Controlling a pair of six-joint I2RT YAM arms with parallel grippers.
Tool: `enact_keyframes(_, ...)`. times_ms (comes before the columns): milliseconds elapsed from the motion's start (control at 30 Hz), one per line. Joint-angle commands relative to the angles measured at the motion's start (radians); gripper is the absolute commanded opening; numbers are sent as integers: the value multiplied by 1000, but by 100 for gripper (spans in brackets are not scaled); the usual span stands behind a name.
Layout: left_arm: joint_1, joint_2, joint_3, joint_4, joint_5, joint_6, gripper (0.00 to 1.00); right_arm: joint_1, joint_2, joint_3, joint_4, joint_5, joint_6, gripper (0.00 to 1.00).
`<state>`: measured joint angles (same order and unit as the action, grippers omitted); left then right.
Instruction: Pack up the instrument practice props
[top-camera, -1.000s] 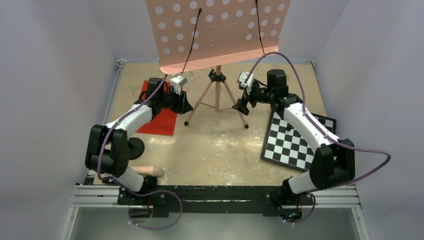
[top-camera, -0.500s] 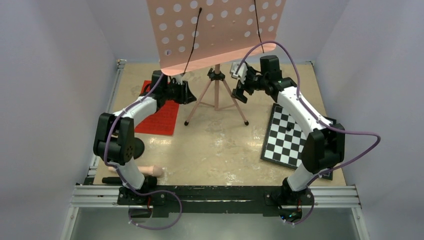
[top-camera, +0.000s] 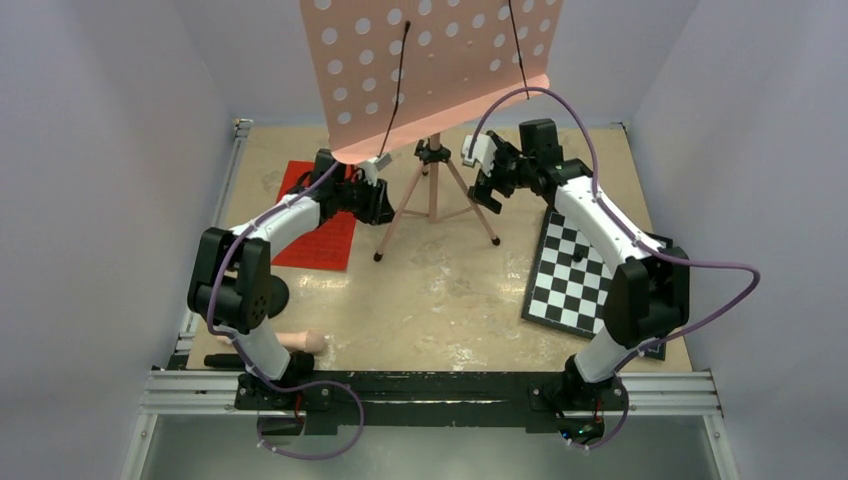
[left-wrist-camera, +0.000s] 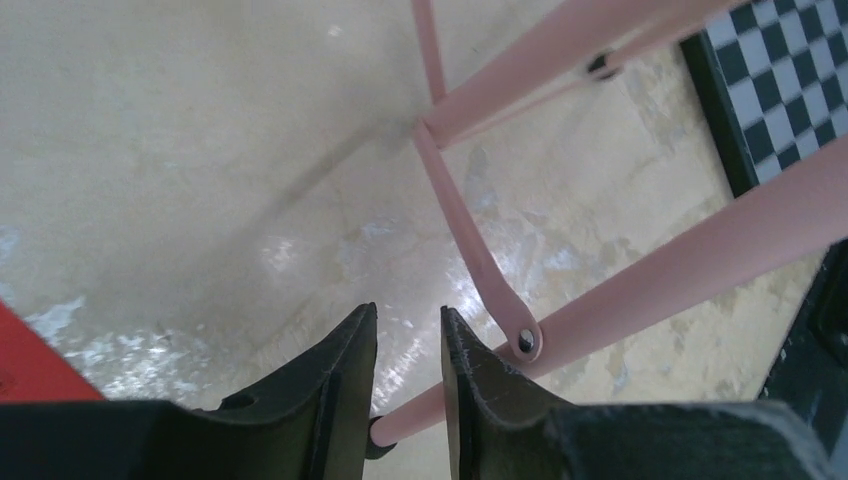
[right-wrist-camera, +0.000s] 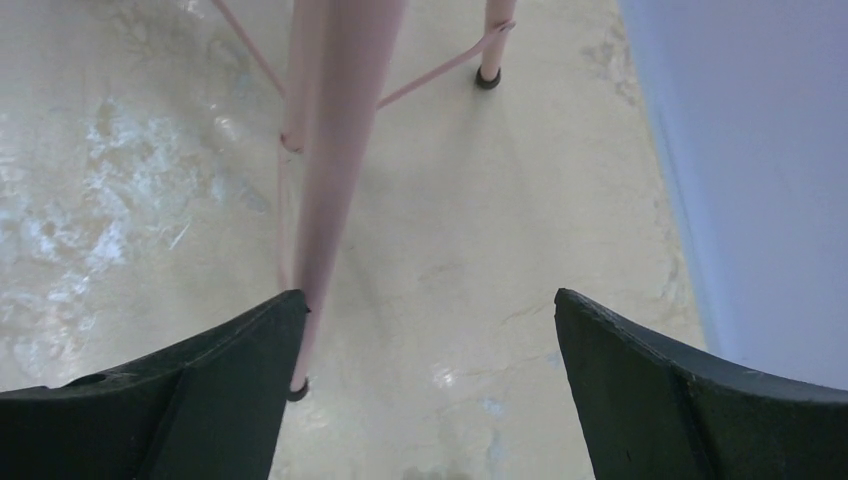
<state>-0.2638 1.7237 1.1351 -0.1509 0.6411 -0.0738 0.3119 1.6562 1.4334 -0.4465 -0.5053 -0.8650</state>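
The pink music stand's perforated desk (top-camera: 440, 60) rises at the back, above its tripod legs (top-camera: 432, 195). My left gripper (top-camera: 383, 205) (left-wrist-camera: 408, 312) is at the left leg (left-wrist-camera: 640, 275). Its jaws stand narrowly apart, and the leg's black-capped foot (left-wrist-camera: 378, 438) shows low in the gap, beyond the fingers. My right gripper (top-camera: 487, 190) (right-wrist-camera: 430, 300) is wide open beside the right leg (right-wrist-camera: 325, 170), which runs just past its left finger. Red sheet-music pages (top-camera: 322, 240) lie flat on the left. The pink rod (top-camera: 298, 342) with its black round base (top-camera: 270, 295) lies near the left arm's base.
A black-and-white checkerboard (top-camera: 578, 275) (left-wrist-camera: 780, 90) lies on the right under my right arm. Grey walls close in the table on three sides. Purple cables loop over both arms. A metal rail (top-camera: 430, 390) runs along the near edge.
My left gripper has edged slightly right beside the stand's left leg, its jaws narrowing. The right gripper moved slightly back beside the right leg. The stand shifted slightly.
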Motion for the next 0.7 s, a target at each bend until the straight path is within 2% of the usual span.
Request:
enact_keyframes(0, -71, -32, 33, -193, 140, 155, 35, 1, -141, -114, 17, -58, -1, 99)
enact_keyframes(100, -74, -23, 36, -236, 133, 185, 35, 1, -218, -215, -15, -153, -91, 99)
enact_keyframes(200, -74, -32, 29, -261, 138, 221, 35, 6, -212, -235, -36, -203, -119, 99)
enact_keyframes(500, -146, -38, 22, -381, 195, 437, 35, 10, -72, -114, 84, -66, -60, 99)
enact_keyframes(667, -191, -41, 28, -404, 185, 490, 34, 11, -12, -75, 155, 10, -42, 99)
